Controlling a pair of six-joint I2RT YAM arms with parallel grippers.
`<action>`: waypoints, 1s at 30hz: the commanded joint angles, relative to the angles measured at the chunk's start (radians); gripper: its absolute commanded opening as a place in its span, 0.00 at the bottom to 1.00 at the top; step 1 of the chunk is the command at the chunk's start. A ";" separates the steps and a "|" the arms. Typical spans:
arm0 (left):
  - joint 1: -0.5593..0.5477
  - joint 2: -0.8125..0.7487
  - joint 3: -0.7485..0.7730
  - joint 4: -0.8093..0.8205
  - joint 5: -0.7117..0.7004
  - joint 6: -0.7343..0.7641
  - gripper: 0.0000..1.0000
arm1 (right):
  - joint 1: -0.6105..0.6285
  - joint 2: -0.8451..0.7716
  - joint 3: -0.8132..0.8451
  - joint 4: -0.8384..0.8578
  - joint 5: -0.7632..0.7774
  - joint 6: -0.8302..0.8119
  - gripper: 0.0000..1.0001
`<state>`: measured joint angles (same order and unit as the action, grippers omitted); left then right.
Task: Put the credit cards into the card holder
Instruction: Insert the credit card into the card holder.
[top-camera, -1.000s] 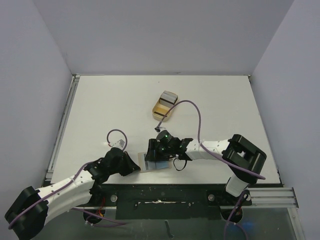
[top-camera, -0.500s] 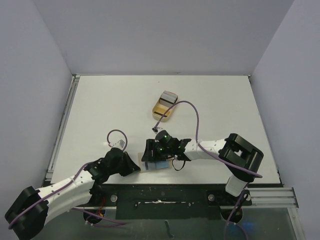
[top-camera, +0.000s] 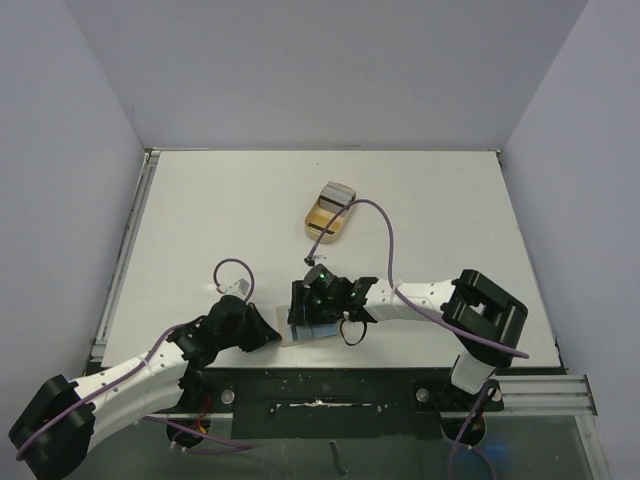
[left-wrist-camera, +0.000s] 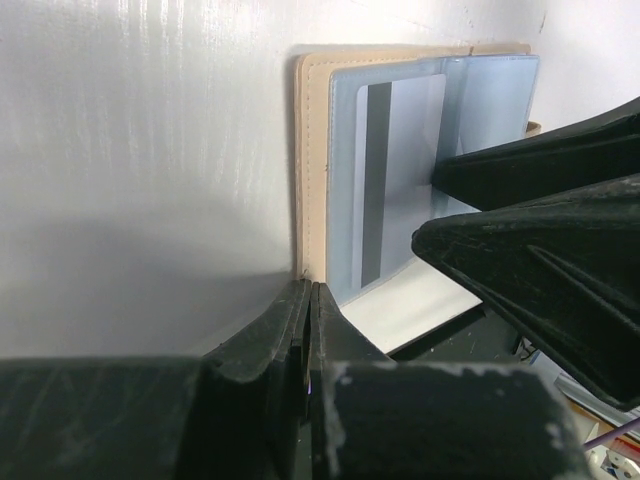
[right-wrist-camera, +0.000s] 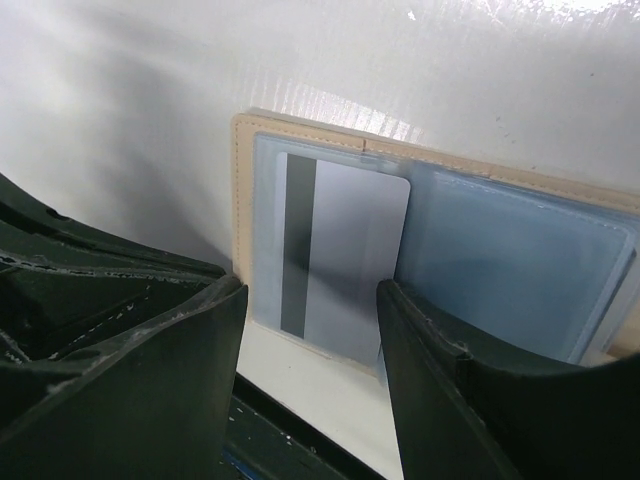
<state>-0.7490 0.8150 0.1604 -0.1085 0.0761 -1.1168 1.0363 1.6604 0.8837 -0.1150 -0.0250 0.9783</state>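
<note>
Grey card (right-wrist-camera: 345, 260) seemingly inside tan card holder (right-wrist-camera: 243, 190).

Card holder (right-wrist-camera: 243, 190) at the near edge of the table (right-wrist-camera: 140, 90) looks like matte tan leather with a stitched rim, and its inner sleeves are clear shiny plastic. The grey card (right-wrist-camera: 350, 240) in it is smooth plastic with a flat dark stripe. The white table has a faint streaky sheen, and the right gripper (right-wrist-camera: 310, 292) fingers (right-wrist-camera: 150, 370) are dull black plastic, kinda grainy and scuffed.
</note>
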 joint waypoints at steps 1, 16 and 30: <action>0.002 -0.009 0.003 0.041 0.000 0.002 0.00 | 0.011 0.020 0.049 -0.032 0.054 -0.009 0.55; 0.002 0.008 -0.016 0.080 0.003 -0.003 0.00 | 0.010 0.033 0.002 0.160 -0.072 0.000 0.56; 0.002 -0.036 0.061 -0.045 -0.040 0.026 0.11 | 0.001 -0.080 0.062 0.027 -0.036 -0.196 0.56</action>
<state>-0.7490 0.8101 0.1459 -0.1097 0.0742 -1.1152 1.0405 1.6749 0.8806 -0.0357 -0.0937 0.9028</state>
